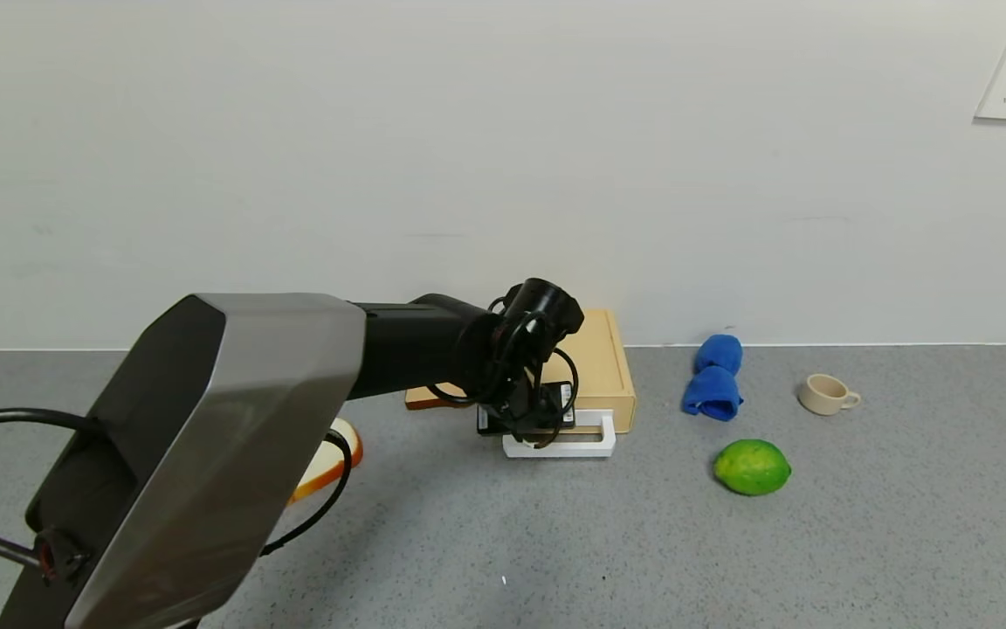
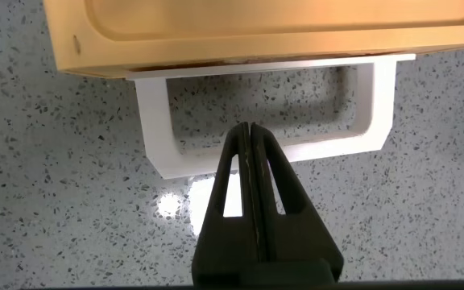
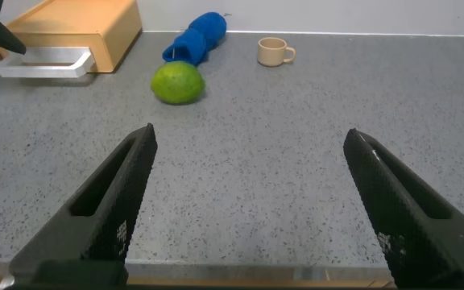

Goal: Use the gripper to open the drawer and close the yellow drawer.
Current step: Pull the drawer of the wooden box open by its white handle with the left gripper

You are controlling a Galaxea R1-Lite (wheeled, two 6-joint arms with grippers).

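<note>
Left tool (image 1: 527, 430) clenched, fingers (image 2: 250, 161) pressed together and holding nothing, tips just over the front bar of the white loop handle (image 2: 264, 153); yellow drawer (image 1: 601, 367) right behind the tool on the grey desk (image 1: 555, 542), tray pushed in, toast slice (image 1: 328, 461) off to the tool's left. Right of the tool: blue cloth (image 1: 714, 377), green lime (image 1: 752, 466), beige cup (image 1: 826, 394). Right tool (image 3: 248, 201) released, fingers wide apart over bare desk, well clear of the drawer.

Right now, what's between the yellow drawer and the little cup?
A rolled blue cloth lies between the yellow drawer and the beige cup, on the grey counter; the head view shows it.
</note>
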